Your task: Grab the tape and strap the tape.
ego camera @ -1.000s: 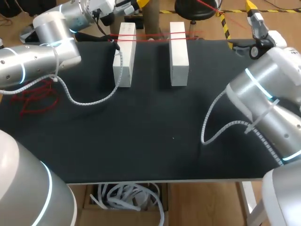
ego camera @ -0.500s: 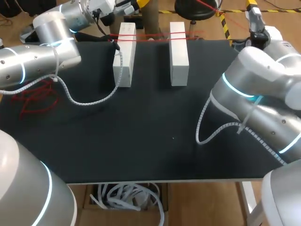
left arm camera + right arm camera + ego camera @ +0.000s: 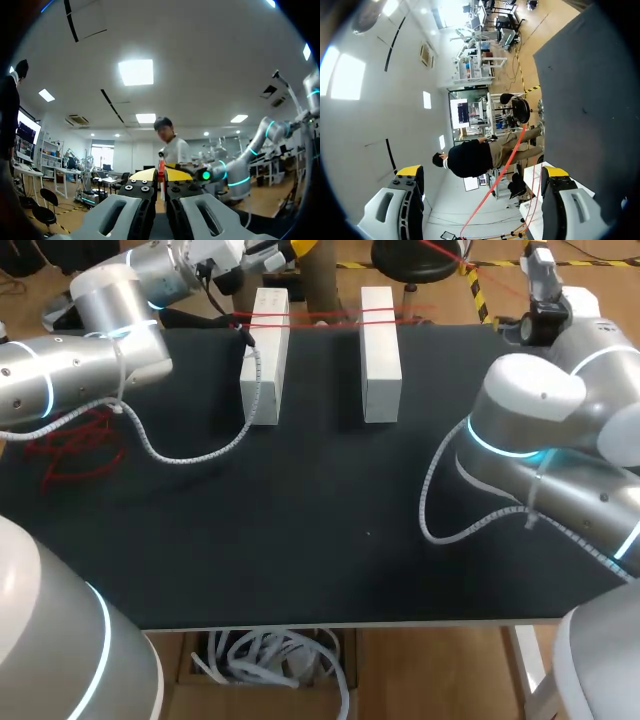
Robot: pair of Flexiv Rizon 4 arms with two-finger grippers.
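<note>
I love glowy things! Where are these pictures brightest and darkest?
Head view: cyan rings glow on the left arm and right arm; the black table is darkest. Left wrist view: ceiling lamps glare above the left gripper. Right wrist view: the right gripper is well lit.

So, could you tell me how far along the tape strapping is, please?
Done: the red tape lies across the far ends of both white blocks. In hand: the left gripper is shut on it. Left: the right gripper is open, the tape running between its fingers ungripped, so the strapping looks unfinished.
</note>
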